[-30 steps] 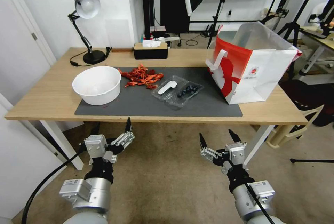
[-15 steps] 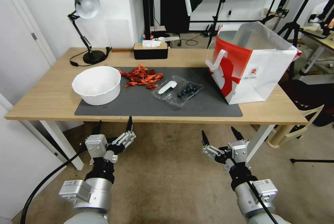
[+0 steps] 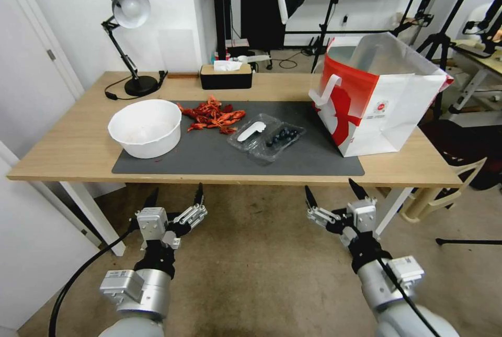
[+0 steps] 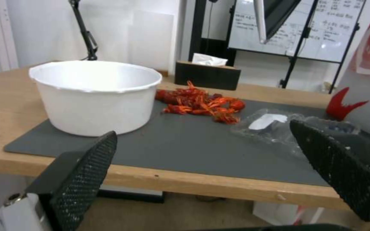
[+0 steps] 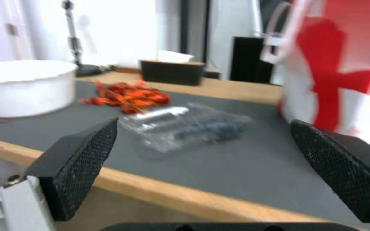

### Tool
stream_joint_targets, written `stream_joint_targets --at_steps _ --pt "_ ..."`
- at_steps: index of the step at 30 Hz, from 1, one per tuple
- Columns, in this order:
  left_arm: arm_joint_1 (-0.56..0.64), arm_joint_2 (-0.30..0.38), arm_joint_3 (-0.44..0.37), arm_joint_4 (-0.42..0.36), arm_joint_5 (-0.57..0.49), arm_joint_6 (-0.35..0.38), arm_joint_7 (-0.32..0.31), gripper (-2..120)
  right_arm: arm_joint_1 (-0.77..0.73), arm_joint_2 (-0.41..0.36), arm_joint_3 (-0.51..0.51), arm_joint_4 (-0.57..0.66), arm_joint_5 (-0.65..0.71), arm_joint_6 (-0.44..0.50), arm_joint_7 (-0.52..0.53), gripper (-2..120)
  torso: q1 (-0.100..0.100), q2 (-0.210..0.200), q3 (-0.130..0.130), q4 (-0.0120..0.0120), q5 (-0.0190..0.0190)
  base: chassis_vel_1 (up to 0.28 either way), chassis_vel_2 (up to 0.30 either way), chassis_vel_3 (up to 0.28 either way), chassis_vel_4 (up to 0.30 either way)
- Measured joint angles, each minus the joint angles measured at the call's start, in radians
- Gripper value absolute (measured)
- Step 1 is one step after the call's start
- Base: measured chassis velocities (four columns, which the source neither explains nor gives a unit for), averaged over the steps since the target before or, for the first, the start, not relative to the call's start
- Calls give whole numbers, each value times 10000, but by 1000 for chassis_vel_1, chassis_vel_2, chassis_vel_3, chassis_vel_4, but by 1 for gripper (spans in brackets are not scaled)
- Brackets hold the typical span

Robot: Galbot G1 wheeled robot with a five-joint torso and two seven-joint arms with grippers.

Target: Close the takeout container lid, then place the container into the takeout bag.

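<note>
The takeout container [image 3: 267,138] [image 4: 296,128] [image 5: 189,126] lies open on the dark mat, blueberries [image 3: 281,136] in one half. Its lid [image 3: 250,132] with the white label lies flat toward the crayfish. The red-and-white takeout bag [image 3: 376,99] [image 5: 339,70] stands open at the mat's right end. My left gripper [image 3: 175,197] [image 4: 202,150] hangs open in front of the table's front edge, left of the container. My right gripper [image 3: 333,194] [image 5: 202,147] is open too, short of the front edge and a little right of the container. Both hold nothing.
A large white bowl [image 3: 146,127] [image 4: 95,96] sits at the mat's left, a pile of red crayfish [image 3: 212,114] behind the container. A black tissue box [image 3: 226,76] and a desk lamp [image 3: 128,38] stand at the back. Tripods and a chair crowd the right side.
The right gripper has risen slightly and drifted right, while the left one has sunk slightly. Nothing on the table has moved.
</note>
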Motion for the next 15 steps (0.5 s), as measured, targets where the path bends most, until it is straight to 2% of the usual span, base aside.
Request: stream_joint_targets --at_steps 7,9,15 --pt "44 -227 -91 117 169 -151 1 100 1229 -820 -477 -825 510 -93 28 100 -1 0 0 -1 -1 0 0 0 0" --pt "70 -389 -116 226 291 -210 2 100 2011 -1054 -922 -1412 540 -341 162 100 0 0 0 -3 0 0 0 0 0" --pt "85 -609 -215 387 390 -293 -14 100 3392 -1145 -2038 -2220 133 -1159 804 100 0 -1 0 0 0 0 0 0 0"
